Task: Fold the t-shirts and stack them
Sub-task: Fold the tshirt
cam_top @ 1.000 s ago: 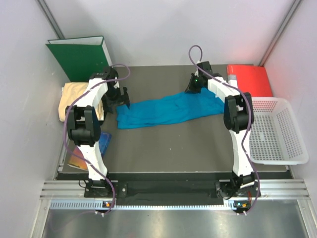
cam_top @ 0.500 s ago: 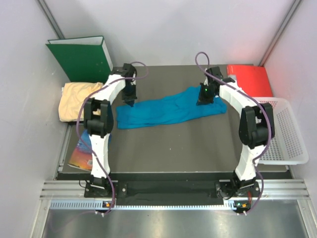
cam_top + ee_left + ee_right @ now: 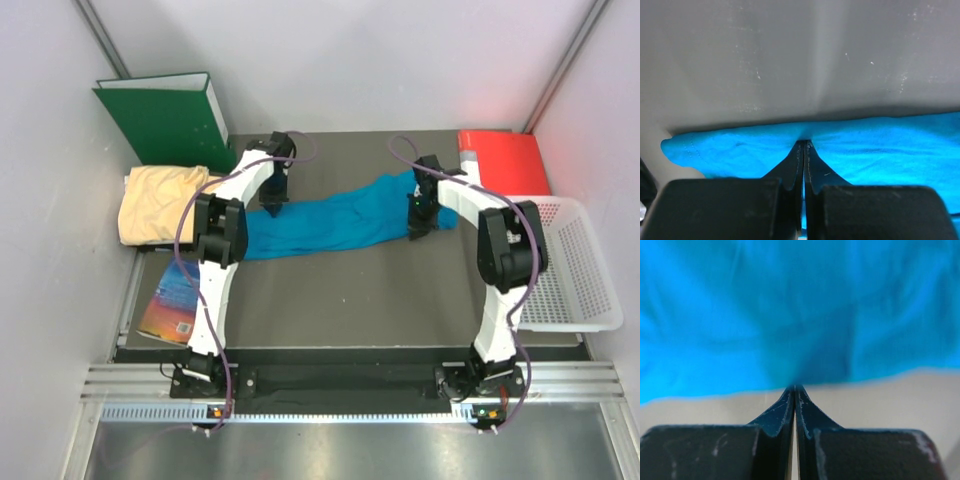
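Note:
The teal-blue t-shirt (image 3: pixel 330 222) lies as a long crumpled strip across the dark mat (image 3: pixel 350 295). My left gripper (image 3: pixel 275 207) is at the shirt's far edge near its left end. In the left wrist view, the left gripper (image 3: pixel 804 143) is shut, with the blue cloth (image 3: pixel 880 150) puckered at its tips. My right gripper (image 3: pixel 418 230) is at the near edge of the shirt's right end. The right wrist view shows the right gripper (image 3: pixel 794 386) shut, with its tips against the blurred hem (image 3: pixel 790 315); I cannot tell whether any cloth is pinched. The pale yellow-orange t-shirt (image 3: pixel 160 200) lies folded at the left, over the mat's edge.
A green binder (image 3: pixel 160 115) stands at the back left and a red folder (image 3: pixel 505 160) lies at the back right. A white basket (image 3: pixel 565 270) sits on the right. A colourful booklet (image 3: pixel 170 300) lies beside the mat's left edge.
The left gripper moved right to the shirt's far edge and closed from wide open. The right gripper, shut throughout, crossed from the far side of the shirt's right end to its near edge.

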